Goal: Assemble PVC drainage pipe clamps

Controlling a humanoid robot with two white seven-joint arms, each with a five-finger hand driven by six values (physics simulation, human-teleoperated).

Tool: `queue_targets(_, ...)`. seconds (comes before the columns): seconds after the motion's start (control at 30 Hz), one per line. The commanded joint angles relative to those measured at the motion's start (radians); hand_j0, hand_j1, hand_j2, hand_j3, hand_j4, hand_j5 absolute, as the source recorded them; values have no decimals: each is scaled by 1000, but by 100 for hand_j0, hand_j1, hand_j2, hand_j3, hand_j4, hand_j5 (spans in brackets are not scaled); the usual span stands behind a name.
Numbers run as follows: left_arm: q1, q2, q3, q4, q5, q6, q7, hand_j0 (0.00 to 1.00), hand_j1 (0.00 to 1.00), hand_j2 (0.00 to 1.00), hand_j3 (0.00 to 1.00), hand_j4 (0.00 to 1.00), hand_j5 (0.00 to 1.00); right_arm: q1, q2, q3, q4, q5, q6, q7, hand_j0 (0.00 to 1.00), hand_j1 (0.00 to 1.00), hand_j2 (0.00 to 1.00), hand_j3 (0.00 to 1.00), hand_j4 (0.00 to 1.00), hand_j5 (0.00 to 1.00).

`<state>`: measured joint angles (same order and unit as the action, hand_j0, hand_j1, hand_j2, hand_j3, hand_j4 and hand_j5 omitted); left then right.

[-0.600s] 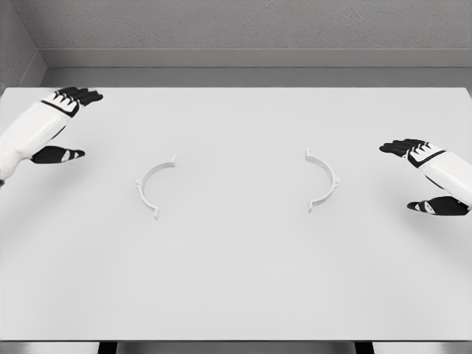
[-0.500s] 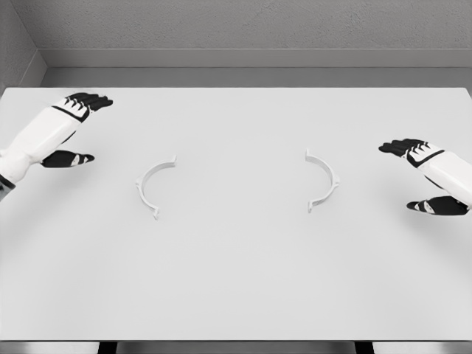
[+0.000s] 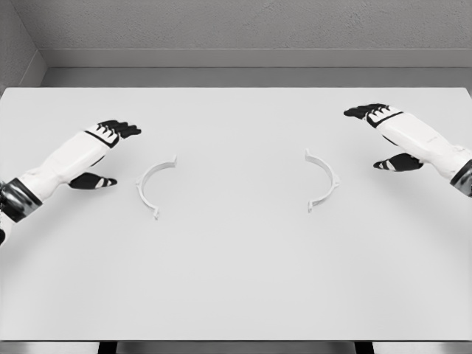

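Note:
Two white half-ring clamp pieces lie flat on the white table [image 3: 236, 273]. The left half-clamp [image 3: 151, 184] curves open toward the right; the right half-clamp [image 3: 325, 180] curves open toward the left. My left hand [image 3: 107, 153] hovers just left of the left piece, fingers spread, thumb below, holding nothing. On the other side, my right hand [image 3: 383, 136] hangs up and to the right of the right piece, also open and apart from it.
A grey wall [image 3: 236, 29] rises behind the table's far edge. The table's front edge runs along the bottom of the view, with dark legs showing beneath it.
My left hand has moved right and down toward the left half-clamp. The right hand has risen and shifted left toward the right half-clamp. The clamp pieces have not moved.

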<state>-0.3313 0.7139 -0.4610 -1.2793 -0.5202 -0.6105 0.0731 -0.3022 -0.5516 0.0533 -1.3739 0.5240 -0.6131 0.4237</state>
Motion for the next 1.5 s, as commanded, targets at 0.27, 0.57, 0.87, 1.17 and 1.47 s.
queue_targets(0.27, -5, -8, -27, 20, 6, 0, 1, 100, 100, 100, 100, 100, 100, -8, 72, 33, 61, 64, 2, -3, 100, 100, 100, 100, 100, 100)
queue_targets(0.57, -11, -53, -28, 21, 5, 0, 1, 100, 100, 100, 100, 100, 100, -43, 113, 46, 119, 99, 2, -5, 100, 100, 100, 100, 100, 100)
queue_targets(0.87, -12, -76, -38, 24, 5, 0, 1, 100, 100, 100, 100, 100, 100, -51, 114, 63, 133, 100, 2, -5, 100, 100, 100, 100, 100, 100)
queue_targets(1.17, -12, -114, -41, 14, 6, 0, 1, 100, 100, 100, 100, 100, 100, -51, 118, 63, 130, 100, 2, -3, 100, 100, 100, 100, 100, 100)
queue_targets(1.47, -9, -165, -42, 9, 9, 0, 1, 100, 100, 100, 100, 100, 100, -60, 139, 100, 128, 100, 2, -2, 100, 100, 100, 100, 100, 100)
